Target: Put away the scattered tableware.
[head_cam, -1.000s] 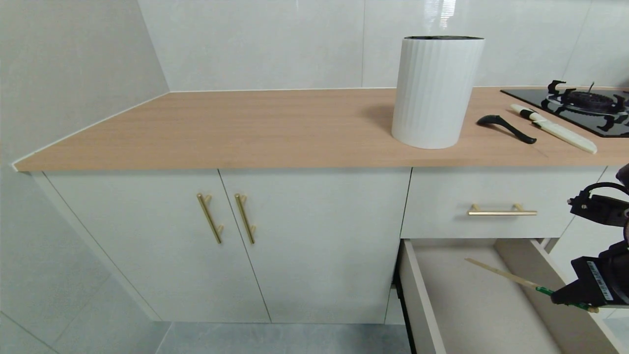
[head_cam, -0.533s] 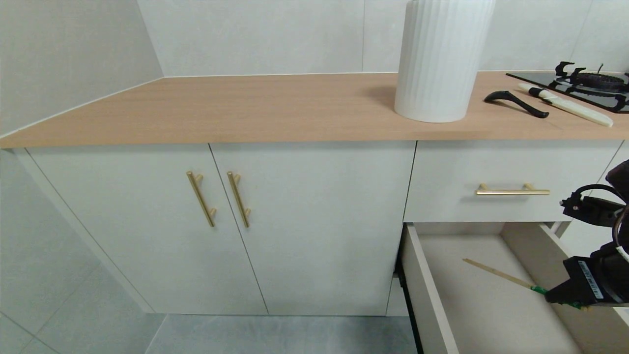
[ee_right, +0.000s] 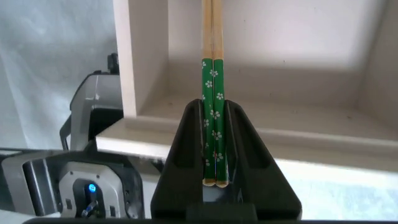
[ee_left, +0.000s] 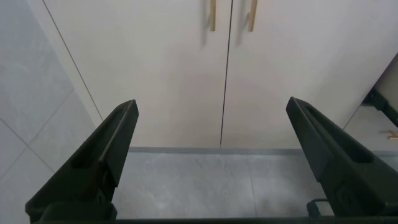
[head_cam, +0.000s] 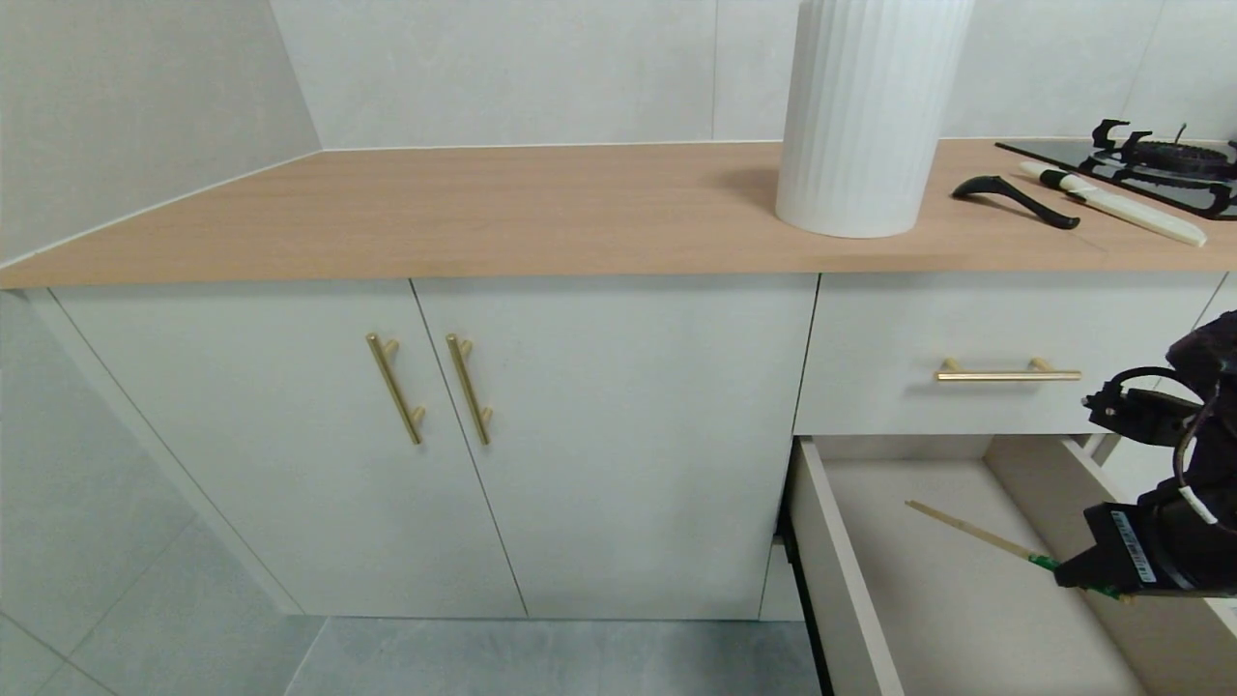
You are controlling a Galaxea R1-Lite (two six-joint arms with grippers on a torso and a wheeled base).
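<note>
My right gripper (head_cam: pixel 1068 576) is shut on a pair of wooden chopsticks (head_cam: pixel 971 531) with green flowered ends (ee_right: pixel 212 106), held over the open lower drawer (head_cam: pixel 928 580) with their tips pointing into it. The right wrist view has the chopsticks clamped between the fingers (ee_right: pixel 180 143), drawer interior (ee_right: pixel 280 81) ahead. On the wooden countertop (head_cam: pixel 483 213) lie a black spoon (head_cam: pixel 1015 200) and a cream knife (head_cam: pixel 1111 203) beside a tall white ribbed container (head_cam: pixel 865 116). My left gripper (ee_left: pixel 211 155) hangs open low before the cabinet doors (ee_left: pixel 230 68), nothing between its fingers.
A gas hob (head_cam: pixel 1150 159) sits at the counter's far right. A shut upper drawer with a brass handle (head_cam: pixel 1007 375) is above the open one. Two cabinet doors with brass handles (head_cam: pixel 430 387) stand left of it. Grey tiled floor (ee_left: pixel 199 186) lies below.
The head view dropped lower between one second ago and now. The right gripper with the chopsticks has shifted slightly left over the drawer.
</note>
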